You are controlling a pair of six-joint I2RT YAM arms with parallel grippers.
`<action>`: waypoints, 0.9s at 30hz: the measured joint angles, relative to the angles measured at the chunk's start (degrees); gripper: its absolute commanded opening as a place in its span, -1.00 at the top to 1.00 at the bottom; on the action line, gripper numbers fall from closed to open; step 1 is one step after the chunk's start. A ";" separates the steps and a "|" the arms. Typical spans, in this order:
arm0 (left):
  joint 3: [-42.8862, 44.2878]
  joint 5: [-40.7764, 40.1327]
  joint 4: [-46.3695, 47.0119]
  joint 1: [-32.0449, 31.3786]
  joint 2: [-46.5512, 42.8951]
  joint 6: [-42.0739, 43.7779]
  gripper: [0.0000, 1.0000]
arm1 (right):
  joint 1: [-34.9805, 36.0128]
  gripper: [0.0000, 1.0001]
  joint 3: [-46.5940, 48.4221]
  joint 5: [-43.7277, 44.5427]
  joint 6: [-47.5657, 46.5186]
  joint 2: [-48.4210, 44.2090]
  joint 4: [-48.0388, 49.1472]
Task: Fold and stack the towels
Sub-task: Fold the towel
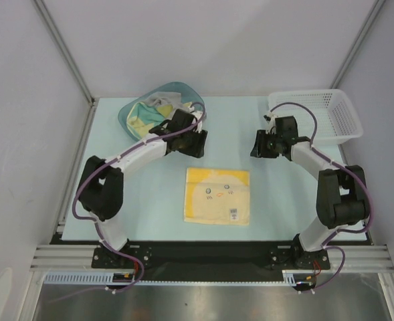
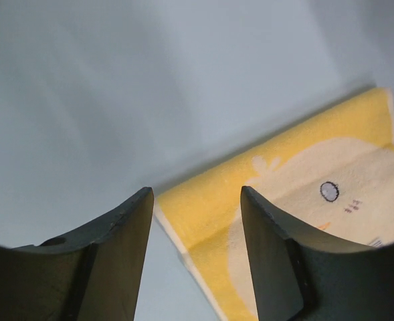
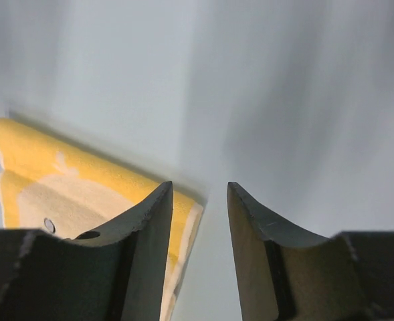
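Bright yellow towel (image 1: 217,200) with a cream face print; teal tub (image 1: 123,115); white mesh basket (image 1: 347,124).

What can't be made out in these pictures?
- Top view: how many towels lie in the tub; the left arm covers part.
- Top view: the tag on the yellow towel; print too small.
- Wrist views: most of that towel, cut off by frame edges and fingers; blurred.

Left fingers (image 2: 113,257) wide apart, right fingers (image 3: 140,257) narrower, both empty, seemingly hovering
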 measured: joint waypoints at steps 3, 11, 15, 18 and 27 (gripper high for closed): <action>-2.25 2.99 3.15 1.14 -1.20 4.66 -0.23 | -1.16 0.11 1.77 -5.66 -3.65 3.39 -1.29; -5.42 15.76 5.60 6.03 0.44 13.14 -0.30 | -1.18 0.04 3.61 -15.06 -10.29 12.68 -7.13; -5.40 19.91 4.48 7.58 3.89 15.61 -0.25 | -1.38 0.08 3.63 -17.33 -12.24 12.85 -7.52; -5.55 21.22 4.15 7.85 5.77 16.61 -0.21 | -1.38 0.19 3.61 -18.23 -13.07 13.25 -7.52; -5.55 22.45 3.58 7.85 7.13 19.41 -0.15 | -1.49 0.44 3.58 -18.12 -14.19 13.40 -7.52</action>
